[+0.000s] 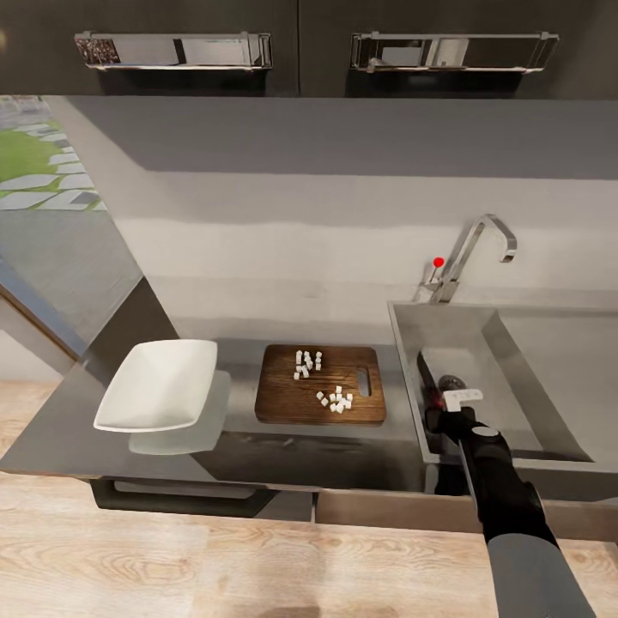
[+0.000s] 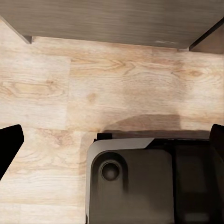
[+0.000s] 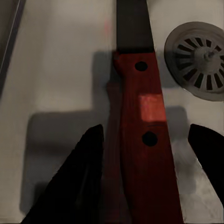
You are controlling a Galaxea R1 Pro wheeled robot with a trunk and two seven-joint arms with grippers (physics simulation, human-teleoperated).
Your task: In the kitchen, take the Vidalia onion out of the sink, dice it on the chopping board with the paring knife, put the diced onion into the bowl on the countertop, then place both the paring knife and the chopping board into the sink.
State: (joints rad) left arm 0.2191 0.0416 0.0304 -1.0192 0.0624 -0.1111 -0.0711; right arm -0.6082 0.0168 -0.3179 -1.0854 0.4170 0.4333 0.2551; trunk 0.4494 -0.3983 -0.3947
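Observation:
Diced Vidalia onion [image 1: 307, 362] lies in two small clusters of pale cubes on the dark brown chopping board [image 1: 283, 396], which sits on the grey countertop [image 1: 232, 455]. Left of the board stands the white square bowl [image 1: 159, 382], with nothing in it. The paring knife [image 3: 140, 121] lies inside the sink [image 1: 403, 343] near the drain [image 3: 198, 58], its dark blade [image 1: 425, 371] pointing away from me. My right gripper [image 1: 451, 414] hovers low over the red handle, open, its fingers [image 3: 84, 168] spread on either side of it. My left gripper [image 2: 112, 140] is open over the wooden floor.
An angular chrome tap [image 1: 476, 245] with a red-tipped lever rises behind the sink. Dark wall cabinets with chrome handles [image 1: 172, 50] hang above. My own dark base [image 2: 130, 182] lies below the left gripper. The counter's front edge runs just before the board and bowl.

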